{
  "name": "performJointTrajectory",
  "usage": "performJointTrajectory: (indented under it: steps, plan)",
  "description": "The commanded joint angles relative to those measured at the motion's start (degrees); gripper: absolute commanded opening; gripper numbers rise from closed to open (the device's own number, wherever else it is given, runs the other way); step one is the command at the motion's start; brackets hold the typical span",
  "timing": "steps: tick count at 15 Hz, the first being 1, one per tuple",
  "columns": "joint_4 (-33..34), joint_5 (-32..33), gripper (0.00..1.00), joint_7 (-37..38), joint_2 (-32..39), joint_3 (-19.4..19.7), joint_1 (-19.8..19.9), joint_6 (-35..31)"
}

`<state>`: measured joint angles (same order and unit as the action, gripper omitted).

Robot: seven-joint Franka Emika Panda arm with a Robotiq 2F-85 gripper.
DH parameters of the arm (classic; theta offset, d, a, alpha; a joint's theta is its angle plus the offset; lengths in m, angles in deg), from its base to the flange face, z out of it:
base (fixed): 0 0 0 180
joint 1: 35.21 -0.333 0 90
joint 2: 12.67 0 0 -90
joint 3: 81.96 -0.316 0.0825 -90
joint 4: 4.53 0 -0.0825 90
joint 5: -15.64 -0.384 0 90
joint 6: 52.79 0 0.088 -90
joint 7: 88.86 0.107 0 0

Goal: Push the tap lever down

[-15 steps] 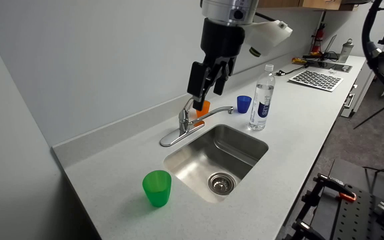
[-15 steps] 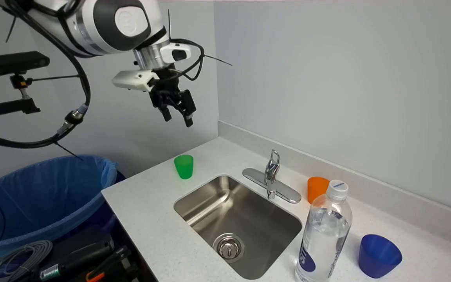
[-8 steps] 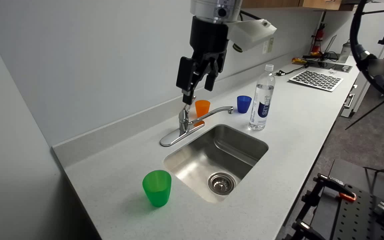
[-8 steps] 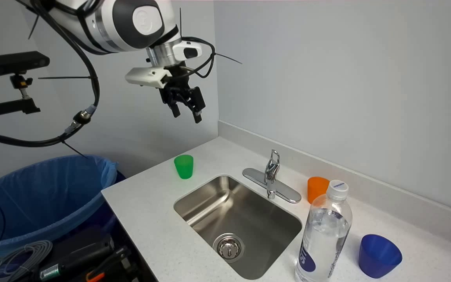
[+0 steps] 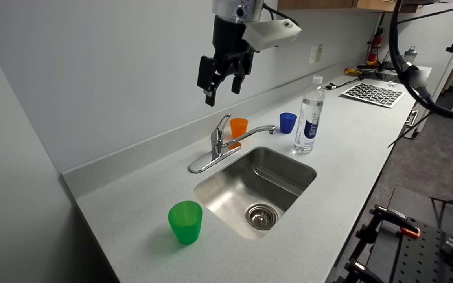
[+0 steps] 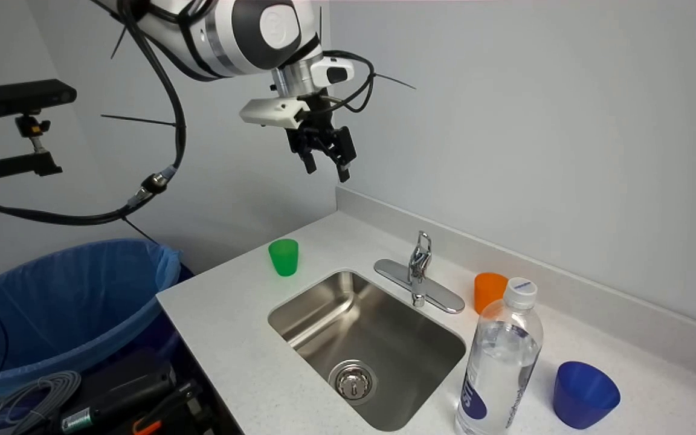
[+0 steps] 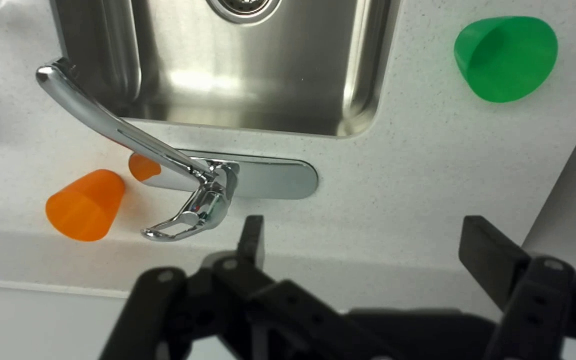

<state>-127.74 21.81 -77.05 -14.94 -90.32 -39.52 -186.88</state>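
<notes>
Wide apart and empty, the fingers (image 7: 490,257) hang higher than the tap lever (image 5: 223,122), off to its side; a straight descent could miss it.

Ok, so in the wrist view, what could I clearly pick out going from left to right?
Going by their middles: orange cup, chrome tap lever, sink drain, green cup. Wider, overlapping things are left out.

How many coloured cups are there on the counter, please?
3: the green cup stands beside the sink; the orange cup, near the faucet; the blue cup, near the water bottle. All show in both exterior views.
</notes>
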Motion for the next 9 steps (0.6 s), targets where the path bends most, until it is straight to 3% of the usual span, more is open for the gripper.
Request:
performJointTrajectory:
  steps: [1,9]
  plan:
    - [6.0,4.5,1.00,5.4,6.5,0.6,-0.7,0.1]
    - [13.0,5.3,1.00,9.0,13.9,3.4,-1.9,0.8]
